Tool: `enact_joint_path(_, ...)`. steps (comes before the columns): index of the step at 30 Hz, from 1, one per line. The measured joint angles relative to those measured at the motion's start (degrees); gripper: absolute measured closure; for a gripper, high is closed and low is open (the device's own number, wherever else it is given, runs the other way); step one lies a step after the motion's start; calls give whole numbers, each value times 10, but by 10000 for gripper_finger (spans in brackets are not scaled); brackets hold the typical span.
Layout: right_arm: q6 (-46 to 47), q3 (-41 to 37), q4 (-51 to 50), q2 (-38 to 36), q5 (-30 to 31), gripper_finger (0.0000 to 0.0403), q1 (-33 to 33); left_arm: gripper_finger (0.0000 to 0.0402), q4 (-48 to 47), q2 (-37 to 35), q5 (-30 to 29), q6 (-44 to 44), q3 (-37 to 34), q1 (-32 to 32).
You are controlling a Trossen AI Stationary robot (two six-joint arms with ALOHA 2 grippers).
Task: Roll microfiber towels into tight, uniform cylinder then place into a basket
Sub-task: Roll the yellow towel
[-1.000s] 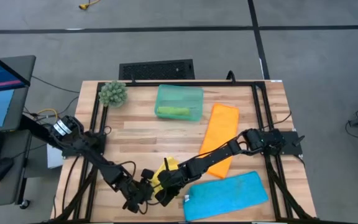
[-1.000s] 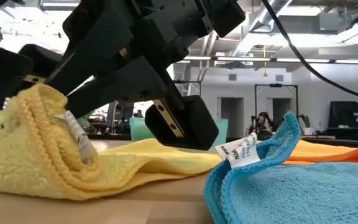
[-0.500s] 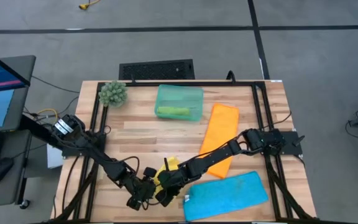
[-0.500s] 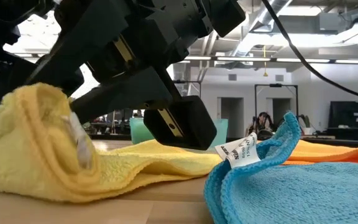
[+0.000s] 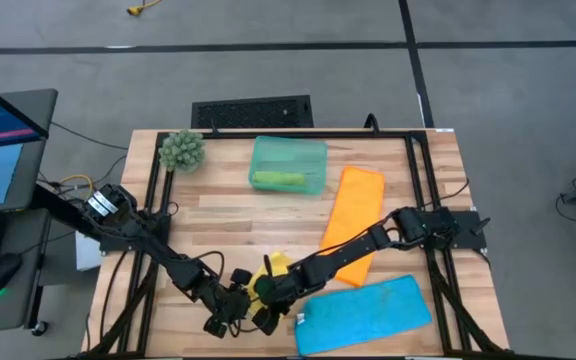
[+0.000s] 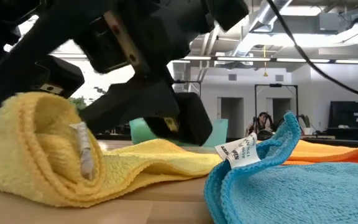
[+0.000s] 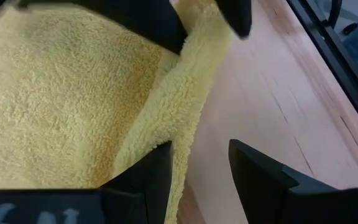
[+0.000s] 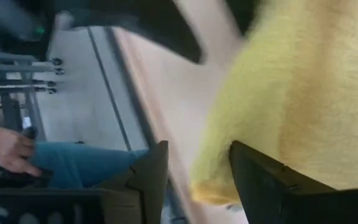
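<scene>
Grey floor with dark tape lines runs all around the wooden table (image 5: 228,215), and behind it the low view looks into a big open workshop with ceiling lights.

On the table, the blue towel (image 5: 365,313) lies flat near the front right, its long axis running left to right and tipped slightly up toward the right; a corner with a white tag (image 6: 239,150) stands up in the low view. The orange towel (image 5: 355,222) lies flat and folded narrow, its long axis running from the back down toward the front, leaning a little left. The basket (image 5: 288,164), a translucent teal bin, sits at the back middle with a green roll (image 5: 278,179) lying crosswise inside it. A spiky plant ball (image 5: 181,150) sits at the back left corner.

The yellow towel (image 6: 61,155) is at the front edge, left of the blue one: one end curled over into a loose fat fold, the rest trailing flat toward the right.

Both arms reach in low to that yellow bundle. The left gripper (image 7: 197,168) has its fingers parted, the towel's edge just beside one finger. The right gripper (image 8: 197,168) has its jaws apart, with yellow cloth against one finger.
</scene>
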Motion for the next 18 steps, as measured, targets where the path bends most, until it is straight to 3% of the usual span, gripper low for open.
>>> enact_joint_path(7,-7,2,-38,-31,55,215,19,249,1,0,3,-5,0,0)
enact_joint_path(12,-7,0,-112,-65,120,219,38,249,-18,0,8,-7,20,2)
enact_joint_path(18,-3,1,-123,-100,196,222,61,249,-46,0,8,5,42,14)
